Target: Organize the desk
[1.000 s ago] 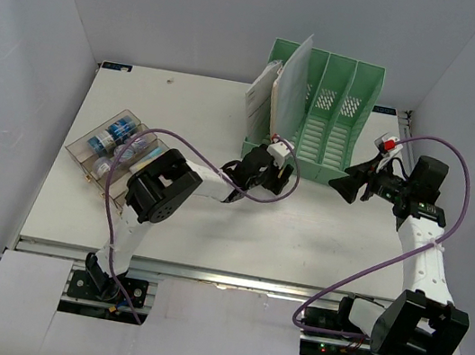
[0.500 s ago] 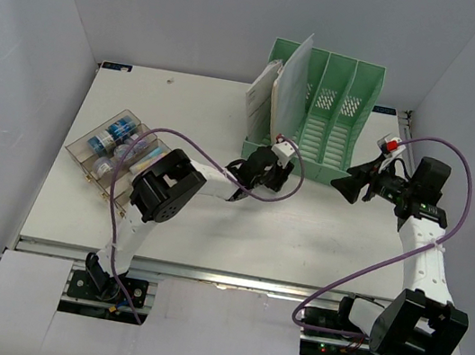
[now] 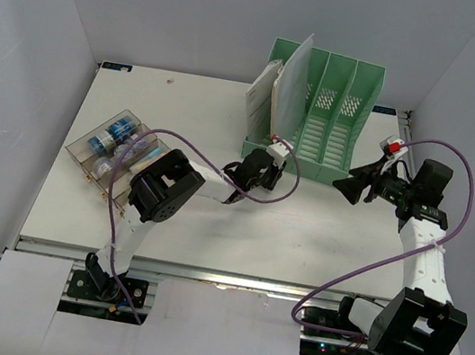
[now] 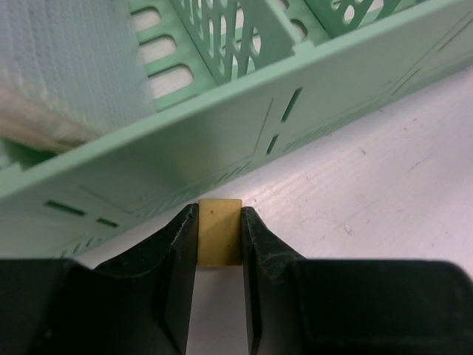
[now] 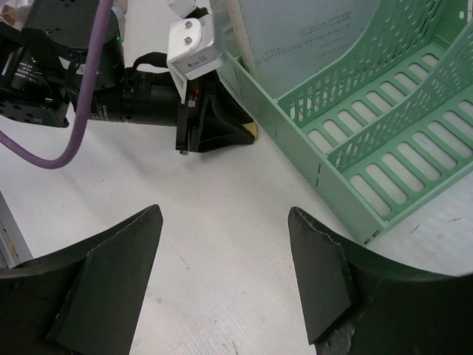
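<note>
Left wrist view: the left claw (image 4: pixel 219 220) is clenched on a small block (image 4: pixel 219 238), a pale tan, flat-faced rectangle with square corners, pinched between two smooth black fingers (image 4: pixel 177 251). The block sits low at the foot of the rack (image 4: pixel 222 140), just beside its front wall; whether it touches the wall cannot be told. The rack is matte mint-green plastic with narrow slits in the front wall and rows of rounded slots in its floor and dividers. Papers (image 4: pixel 66 66) with a fine woven-looking texture stand in its leftmost slot, the bottom edges slightly frayed and off-white. Below lies the surface (image 4: pixel 369 185), white and flat, with faint scuffs and a light grain. From above, it is a broad rectangle filling the floor of the white-walled enclosure, with a metal rail (image 3: pixel 203 274) along its near edge; the rack stands at its far middle, and a clear stepped tray (image 3: pixel 114 152) of small blue-and-white items lies angled at the left. The right claw (image 5: pixel 224 222) hangs released over bare surface just right of the rack's front, its wedge-shaped black fingers spread wide and holding nothing. A glossy purple cable (image 3: pixel 444 167) loops over the right arm.
</note>
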Tool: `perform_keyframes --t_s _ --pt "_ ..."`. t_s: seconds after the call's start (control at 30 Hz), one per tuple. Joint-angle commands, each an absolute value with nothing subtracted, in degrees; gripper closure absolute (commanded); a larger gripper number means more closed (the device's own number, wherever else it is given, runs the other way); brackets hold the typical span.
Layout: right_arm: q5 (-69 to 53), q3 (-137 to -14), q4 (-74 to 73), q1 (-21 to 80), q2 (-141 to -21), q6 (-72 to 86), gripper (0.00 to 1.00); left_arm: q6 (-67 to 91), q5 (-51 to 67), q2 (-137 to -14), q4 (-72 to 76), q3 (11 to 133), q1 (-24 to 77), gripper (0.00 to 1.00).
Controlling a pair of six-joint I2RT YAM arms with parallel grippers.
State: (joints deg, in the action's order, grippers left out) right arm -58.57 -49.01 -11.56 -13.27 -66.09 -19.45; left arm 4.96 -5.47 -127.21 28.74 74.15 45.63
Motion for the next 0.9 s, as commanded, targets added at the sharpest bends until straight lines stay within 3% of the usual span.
perform_keyframes --t_s 0.0,0.2,0.43,0.7,0.87 --pt "-60.20 -48.08 -9.14 -14.06 -66.01 -18.64 0.25 5.53 -3.71 -119.49 28.54 67.74 46.23 0.66" --pt "-61.10 -47.27 -8.31 -14.41 -66.07 -18.13 0.25 8.39 -2.07 -104.38 27.65 56.43 46.32 0.72" --pt "-60.65 -46.42 -8.08 -14.50 -66.36 -18.11 0.25 9.91 -4.35 -84.26 14.18 48.68 45.46 0.77" --pt "-59.83 -44.32 -7.27 -14.50 -64.32 -18.08 0.25 17.92 -6.53 -62.79 -8.62 43.55 31.24 0.82" --pt "-59.29 -42.98 -6.88 -14.50 -63.50 -18.17 0.25 15.77 -6.95 -56.90 -15.75 41.39 22.72 0.81"
